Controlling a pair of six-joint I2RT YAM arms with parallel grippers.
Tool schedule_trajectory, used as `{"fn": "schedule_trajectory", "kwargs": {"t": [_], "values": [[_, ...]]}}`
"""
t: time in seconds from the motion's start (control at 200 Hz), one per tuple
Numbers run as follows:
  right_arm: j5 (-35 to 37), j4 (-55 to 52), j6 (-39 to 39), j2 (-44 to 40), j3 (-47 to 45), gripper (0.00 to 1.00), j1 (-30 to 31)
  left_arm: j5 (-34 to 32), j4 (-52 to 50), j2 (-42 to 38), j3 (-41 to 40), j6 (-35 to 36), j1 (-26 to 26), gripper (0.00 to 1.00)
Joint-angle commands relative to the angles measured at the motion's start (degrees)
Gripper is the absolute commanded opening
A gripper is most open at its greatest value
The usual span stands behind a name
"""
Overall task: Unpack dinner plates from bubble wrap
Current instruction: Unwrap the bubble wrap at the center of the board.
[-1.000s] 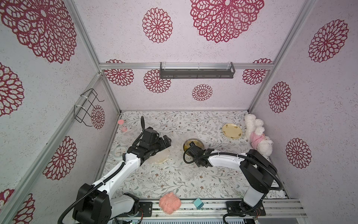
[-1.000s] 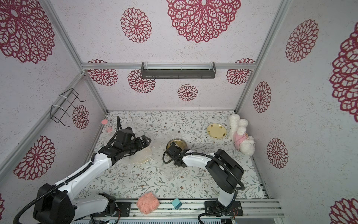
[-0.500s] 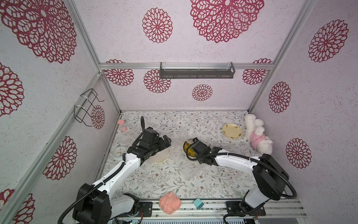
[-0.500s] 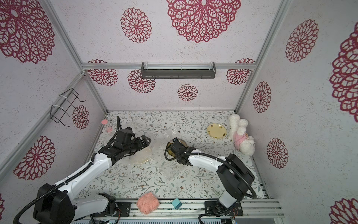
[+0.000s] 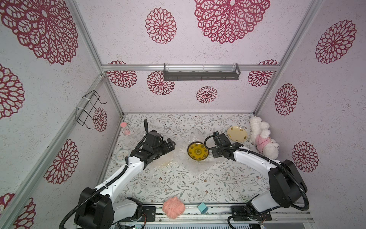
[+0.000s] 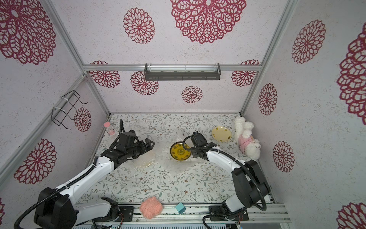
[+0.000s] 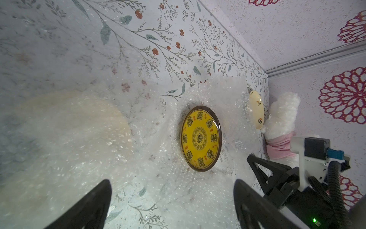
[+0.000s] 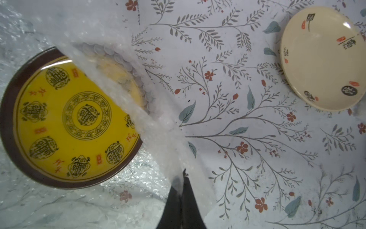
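Observation:
The yellow dinner plate [image 5: 198,151] [image 6: 180,152] [image 8: 73,119] lies face up on crinkled bubble wrap [image 5: 190,167] [image 7: 158,178] mid-table. My right gripper [image 8: 183,178] [image 5: 214,154] is just right of it, shut on a flap of the bubble wrap [image 8: 126,79] that is lifted across one side of the plate. A bare cream plate [image 5: 237,133] [image 8: 320,59] sits at the back right. Another cream plate [image 5: 164,161] [image 7: 69,128] lies under bubble wrap below my left gripper [image 5: 170,143] [image 7: 172,182], which hovers open and holds nothing.
A white plush toy [image 5: 261,138] leans at the right wall beside the bare plate. A round clock [image 5: 122,155] and a pink hourglass [image 5: 125,128] stand along the left wall. A pink fluffy ball [image 5: 173,207] and a teal cube [image 5: 203,208] rest on the front rail.
My right gripper shut on the bubble wrap and moved right across the yellow plate, peeling the film back so the plate's face shows. The left arm has not moved.

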Motion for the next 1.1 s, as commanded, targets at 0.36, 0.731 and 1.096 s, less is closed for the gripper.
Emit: {"fn": "schedule_trajectory", "kwargs": {"t": [0.36,0.731,1.096], "values": [[-4.2,1.2,-1.9,0.8,1.3,0.03,-3.9,-6.0,1.6,1.7,-4.1,-10.0,-12.1,0.97],[-4.2,1.1,-1.8,0.4,1.2,0.03,-3.9,-9.5,7.4,8.8,-4.5,-19.9,-20.9,0.97],[-4.4,1.0,-1.9,-0.4,0.3,0.03,-3.9,-10.6,12.0,12.5,-4.7,-19.7,-21.5,0.82]]}}
